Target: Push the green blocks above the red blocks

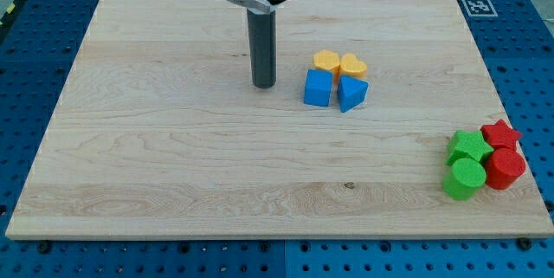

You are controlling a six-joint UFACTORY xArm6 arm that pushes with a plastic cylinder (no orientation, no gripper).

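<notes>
A green star block and a green round block sit near the board's bottom right corner. A red star block and a red round block touch them on the right. My tip rests on the board in the upper middle, far to the left of these blocks and just left of the blue ones.
A blue cube and a blue triangular block sit right of my tip, with an orange hexagonal block and an orange heart block above them. The wooden board lies on a blue perforated table.
</notes>
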